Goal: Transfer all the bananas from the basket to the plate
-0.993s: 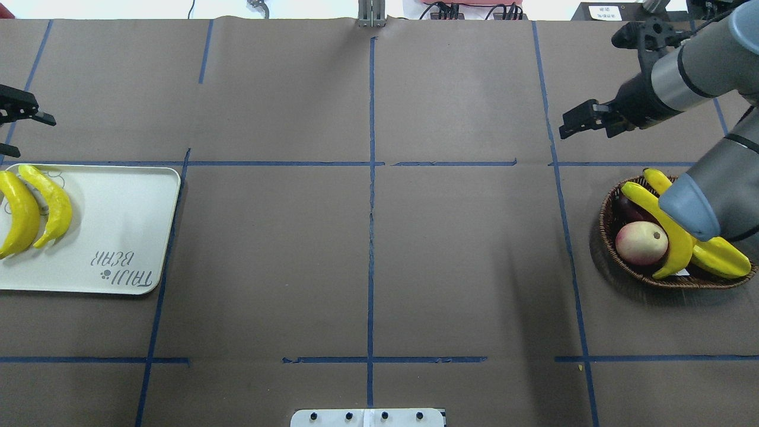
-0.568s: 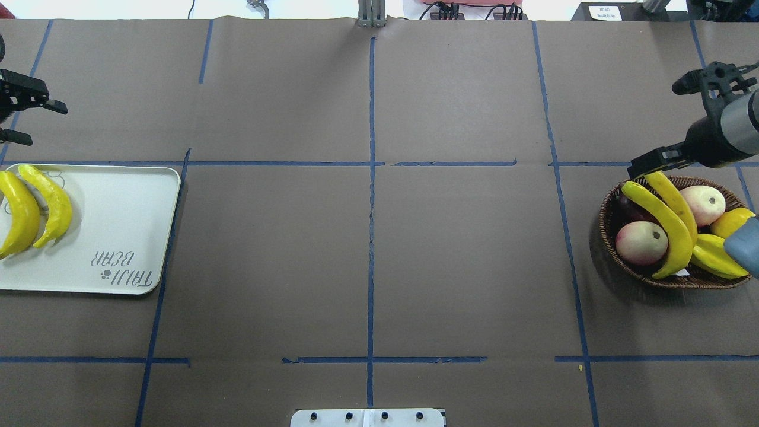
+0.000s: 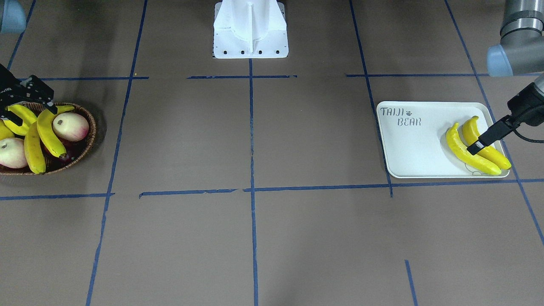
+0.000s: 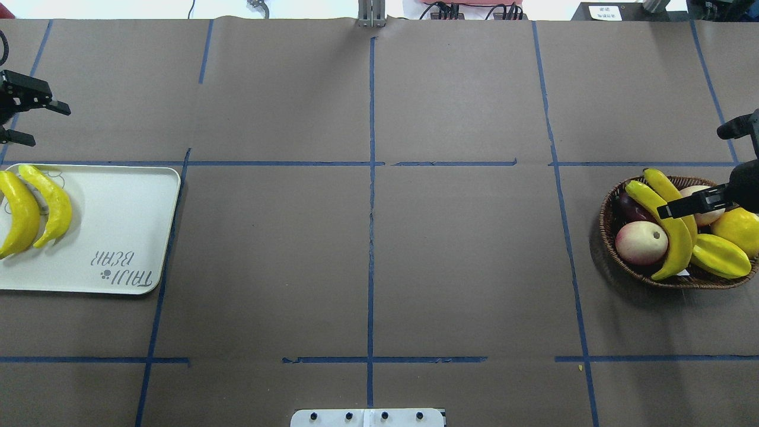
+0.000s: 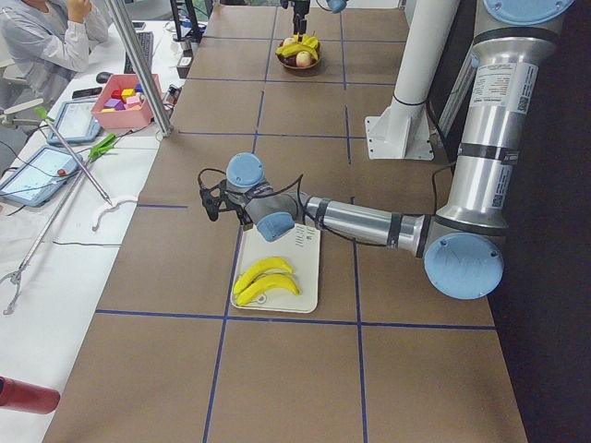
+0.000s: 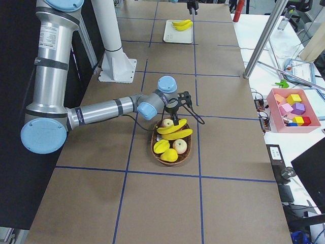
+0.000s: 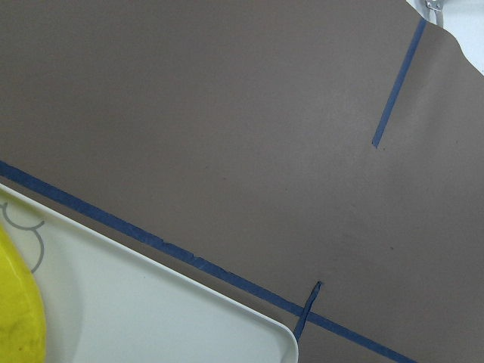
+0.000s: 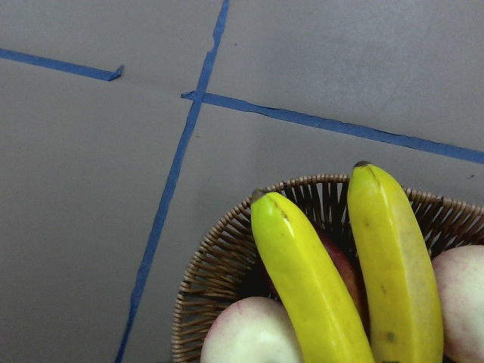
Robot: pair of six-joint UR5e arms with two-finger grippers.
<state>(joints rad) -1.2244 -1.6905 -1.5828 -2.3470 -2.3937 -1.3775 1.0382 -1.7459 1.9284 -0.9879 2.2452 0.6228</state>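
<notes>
Overhead: the right gripper (image 4: pixel 673 209), seemingly parted and empty, hangs over two bananas (image 4: pixel 670 231) in the basket (image 4: pixel 605 237). Their length runs crosswise to its fingers. The left gripper (image 4: pixel 35 124), open and empty, waits beside the plate (image 4: pixel 118 225), well apart. Right wrist view: both bananas lie side by side just below.

A first banana (image 4: pixel 21 214) and a second banana (image 4: pixel 54 206), both bright yellow, are lying side by side on the white plate (image 4: pixel 118 225), curving the same way. The plate is sitting flat at the left edge of the table and is showing grey letters. A third banana (image 4: pixel 676 243) and a fourth banana (image 4: pixel 663 181) are resting together in the brown woven basket (image 4: pixel 616 256) near the right edge, their tips reaching its far rim
</notes>
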